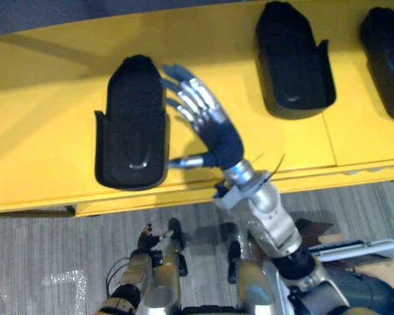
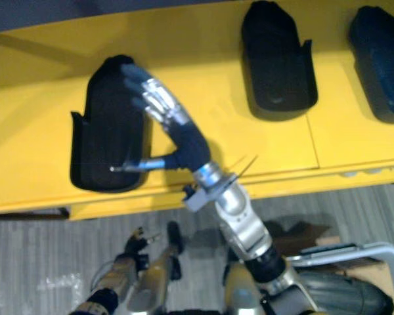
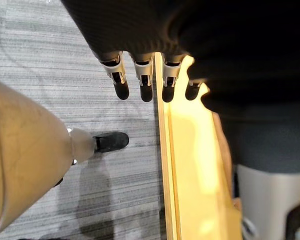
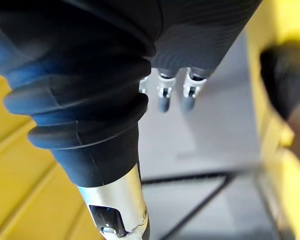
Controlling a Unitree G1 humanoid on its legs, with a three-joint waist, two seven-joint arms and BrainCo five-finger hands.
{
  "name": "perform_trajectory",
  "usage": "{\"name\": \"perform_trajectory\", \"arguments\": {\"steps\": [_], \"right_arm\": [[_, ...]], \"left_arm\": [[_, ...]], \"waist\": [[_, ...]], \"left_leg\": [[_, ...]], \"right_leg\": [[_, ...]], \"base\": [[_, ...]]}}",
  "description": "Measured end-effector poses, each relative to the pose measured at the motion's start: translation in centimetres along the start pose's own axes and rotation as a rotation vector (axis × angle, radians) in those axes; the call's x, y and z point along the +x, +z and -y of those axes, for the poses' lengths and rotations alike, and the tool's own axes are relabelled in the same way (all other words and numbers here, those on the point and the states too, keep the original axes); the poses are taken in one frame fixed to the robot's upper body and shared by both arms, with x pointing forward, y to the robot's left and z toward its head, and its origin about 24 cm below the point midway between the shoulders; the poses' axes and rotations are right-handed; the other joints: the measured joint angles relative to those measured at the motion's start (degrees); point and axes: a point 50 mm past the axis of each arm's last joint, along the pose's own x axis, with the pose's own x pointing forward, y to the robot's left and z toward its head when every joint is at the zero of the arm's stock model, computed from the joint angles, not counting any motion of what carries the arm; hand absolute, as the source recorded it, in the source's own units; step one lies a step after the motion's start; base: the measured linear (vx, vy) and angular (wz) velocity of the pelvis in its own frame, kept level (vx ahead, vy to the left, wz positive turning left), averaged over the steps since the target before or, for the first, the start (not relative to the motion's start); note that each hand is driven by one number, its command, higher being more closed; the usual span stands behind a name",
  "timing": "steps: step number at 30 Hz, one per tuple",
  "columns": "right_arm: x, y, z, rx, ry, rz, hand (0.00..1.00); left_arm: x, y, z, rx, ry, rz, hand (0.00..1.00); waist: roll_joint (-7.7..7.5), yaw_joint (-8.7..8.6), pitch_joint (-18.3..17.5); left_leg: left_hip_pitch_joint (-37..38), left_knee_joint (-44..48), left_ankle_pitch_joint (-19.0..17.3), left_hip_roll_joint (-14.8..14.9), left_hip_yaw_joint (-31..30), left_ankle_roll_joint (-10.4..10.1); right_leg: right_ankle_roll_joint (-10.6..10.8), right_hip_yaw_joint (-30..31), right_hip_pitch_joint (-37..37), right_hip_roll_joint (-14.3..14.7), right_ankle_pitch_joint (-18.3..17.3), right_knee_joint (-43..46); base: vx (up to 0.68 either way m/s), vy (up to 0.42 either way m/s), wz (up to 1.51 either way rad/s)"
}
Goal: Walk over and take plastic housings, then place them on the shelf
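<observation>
Your right hand (image 1: pixel 213 134) hovers over the yellow shelf (image 1: pixel 46 131) with fingers straight and spread, grasping nothing. Its thumb tip is at the right edge of the nearest black housing (image 1: pixel 131 125), which lies flat on the shelf. Two more housings (image 1: pixel 292 62) (image 1: pixel 387 59) lie further right, well apart from the hand. Your left hand (image 1: pixel 145 237) hangs low above the grey floor (image 1: pixel 52 243), fingers relaxed.

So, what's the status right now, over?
Right hand open, fingers by the left black plastic housing on yellow shelf. Left hand open, hanging low. Nothing in the way.
</observation>
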Motion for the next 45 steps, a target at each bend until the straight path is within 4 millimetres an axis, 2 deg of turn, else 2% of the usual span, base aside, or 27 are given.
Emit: {"name": "perform_trajectory", "arguments": {"steps": [5,11,18,20,26,32,35,39,41,45], "right_arm": [[0.0,-1.2,-1.5,0.258,0.094,-0.073,0.00],[-0.2,-2.8,-5.0,0.534,0.270,-0.172,0.00],[-1.1,-5.4,-8.1,0.742,0.367,-0.307,0.00],[-1.6,-6.6,-9.7,0.813,0.420,-0.384,0.00],[-2.5,-8.5,-12.6,0.899,0.478,-0.525,0.00],[-3.7,-9.9,-14.8,0.814,0.531,-0.649,0.00],[-4.4,-10.9,-15.1,0.733,0.525,-0.721,0.00],[-4.5,-11.8,-14.2,0.547,0.461,-0.748,0.00],[-3.9,-11.8,-13.1,0.437,0.407,-0.704,0.00],[-2.9,-11.4,-11.6,0.368,0.342,-0.639,0.00]], "left_arm": [[0.0,-0.1,-0.1,0.002,0.002,-0.006,0.00],[0.0,-0.7,-0.2,0.011,0.006,-0.042,0.00],[-0.1,-1.1,0.0,0.032,-0.004,-0.057,0.00],[-0.2,-1.4,-0.1,0.032,-0.001,-0.065,0.00],[-0.3,-1.7,0.0,0.034,-0.001,-0.075,0.00],[-0.4,-2.0,-0.1,0.037,0.002,-0.077,0.00],[-0.4,-1.7,-0.1,0.033,0.011,-0.057,0.00],[-0.3,-1.5,0.0,0.032,0.013,-0.040,0.00],[-0.3,-1.4,0.0,0.033,0.028,-0.040,0.00],[-0.3,-1.4,0.1,0.041,0.029,-0.038,0.00]], "waist": [[-0.88,0.01,0.03],[-1.00,0.03,0.03],[-1.16,0.20,-0.05],[-1.21,0.31,-0.08],[-1.21,0.32,-0.08],[-1.22,1.04,-0.08],[-1.21,1.27,-0.08],[-1.21,1.72,-0.08],[-1.21,1.87,-0.08],[-1.21,1.81,-0.08]], "left_leg": [[0.37,-0.20,0.17,-0.29,-0.68,0.01],[0.08,-0.26,0.17,-0.31,-1.17,0.02],[0.94,-0.32,0.17,-0.36,-1.44,0.01],[1.87,-1.06,0.31,-0.39,-1.50,-0.09],[1.79,-1.13,0.69,-0.36,-2.46,-0.13],[1.48,-1.32,0.68,-0.24,-2.84,-0.34],[0.10,-1.30,0.74,-0.06,-2.89,-0.38],[-0.72,-1.32,1.25,-0.05,-2.92,-0.43],[-0.72,-1.28,1.26,-0.05,-2.94,-0.43],[-0.56,-1.16,1.27,0.11,-2.92,-0.45]], "right_leg": [[0.28,-0.47,0.99,-0.13,0.37,-0.34],[0.26,-0.99,1.15,-0.08,0.38,-0.72],[0.26,-1.63,2.61,-0.05,0.37,-1.37],[0.24,-1.63,3.13,-0.03,0.34,-1.39],[0.20,-2.61,3.59,0.10,0.32,-1.43],[-0.51,-3.10,3.30,0.29,-0.27,-1.46],[-0.40,-3.10,1.82,0.42,-0.61,-1.10],[-0.26,-3.10,0.98,0.46,-0.50,-0.91],[-0.11,-3.16,0.97,0.45,-0.39,-0.33],[-0.19,-3.13,1.08,0.58,-0.44,-0.22]], "base": [[0.01,0.006,0.06],[0.00,0.000,0.03],[0.01,-0.003,0.03],[0.00,0.000,0.00],[-0.01,-0.003,0.06],[-0.01,-0.008,0.05],[0.00,0.000,0.00],[0.01,-0.005,0.01],[0.04,-0.016,0.02],[0.00,0.000,0.00]]}}
